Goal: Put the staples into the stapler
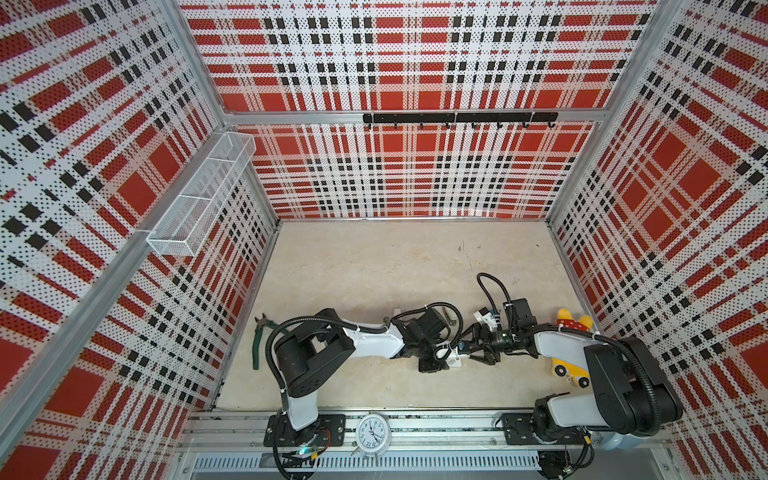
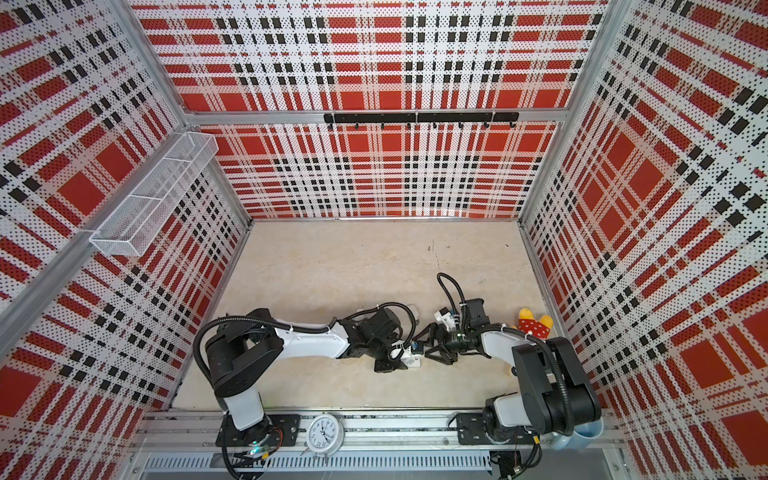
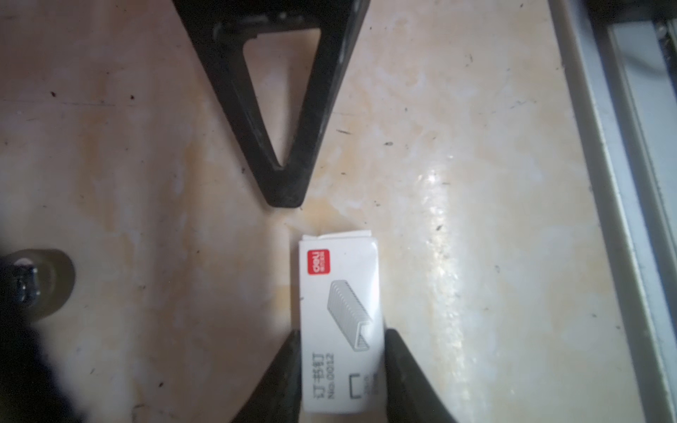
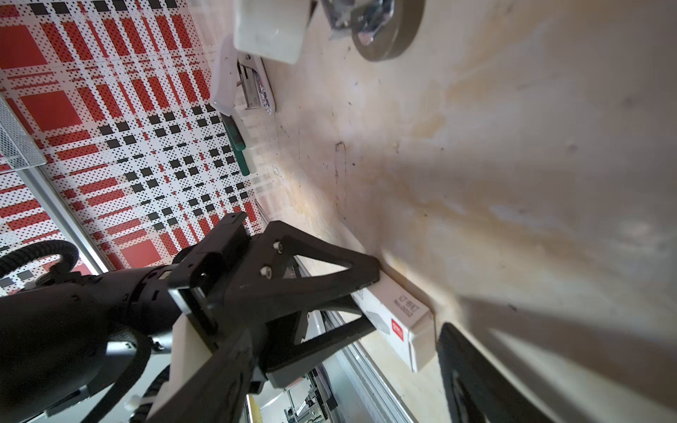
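Beige marbled tabletop [image 3: 476, 146] here, left gripper [image 3: 342, 340] looks clamped on the staple box [image 3: 339, 293], guessing to steady it, while the right gripper [image 1: 468, 348] hangs open at its end, staples presumably hidden inside, stapler [image 4: 225, 78] well apart.

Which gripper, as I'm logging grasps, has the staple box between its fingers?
The left gripper: its fingers clamp the box by its long sides. The right gripper is open, just off the box's end.

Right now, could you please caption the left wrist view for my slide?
Left gripper pinches the white staple box on the tabletop; a finger of the open right gripper hovers just beyond.
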Tool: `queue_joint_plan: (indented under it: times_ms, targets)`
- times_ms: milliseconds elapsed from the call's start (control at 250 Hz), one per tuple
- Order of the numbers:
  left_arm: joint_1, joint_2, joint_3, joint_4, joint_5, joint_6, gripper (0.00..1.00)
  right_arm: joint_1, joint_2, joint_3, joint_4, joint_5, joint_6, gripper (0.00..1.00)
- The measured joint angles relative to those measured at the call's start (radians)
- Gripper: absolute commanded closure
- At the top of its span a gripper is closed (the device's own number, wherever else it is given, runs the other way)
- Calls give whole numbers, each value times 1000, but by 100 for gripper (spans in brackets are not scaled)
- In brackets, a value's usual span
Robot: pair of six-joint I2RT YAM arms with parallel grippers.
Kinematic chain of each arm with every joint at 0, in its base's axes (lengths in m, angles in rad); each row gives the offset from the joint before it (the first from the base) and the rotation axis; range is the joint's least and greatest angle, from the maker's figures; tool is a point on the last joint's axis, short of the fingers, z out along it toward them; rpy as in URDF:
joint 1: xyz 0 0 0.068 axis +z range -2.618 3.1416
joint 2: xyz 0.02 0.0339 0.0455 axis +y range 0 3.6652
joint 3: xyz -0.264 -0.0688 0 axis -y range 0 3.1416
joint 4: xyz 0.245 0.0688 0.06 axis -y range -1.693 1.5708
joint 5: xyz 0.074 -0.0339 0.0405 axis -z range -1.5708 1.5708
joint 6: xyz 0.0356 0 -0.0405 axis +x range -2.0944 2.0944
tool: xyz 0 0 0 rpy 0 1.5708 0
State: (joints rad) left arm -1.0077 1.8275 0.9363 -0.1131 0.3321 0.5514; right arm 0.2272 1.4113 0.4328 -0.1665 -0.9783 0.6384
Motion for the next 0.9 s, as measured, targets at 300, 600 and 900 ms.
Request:
queue_joint_plan:
  times_ms: [300,600,900]
  targets:
    - [-1,0,-12,24,10,4,63,8,2,-38,60,7,45,26]
    - [-5,0,-29,61,23,7,63,8,-53,-75,56,30,84,38]
    - [3,1,-29,77,-4,-31,63,26,-101,-161,61,15,118,43]
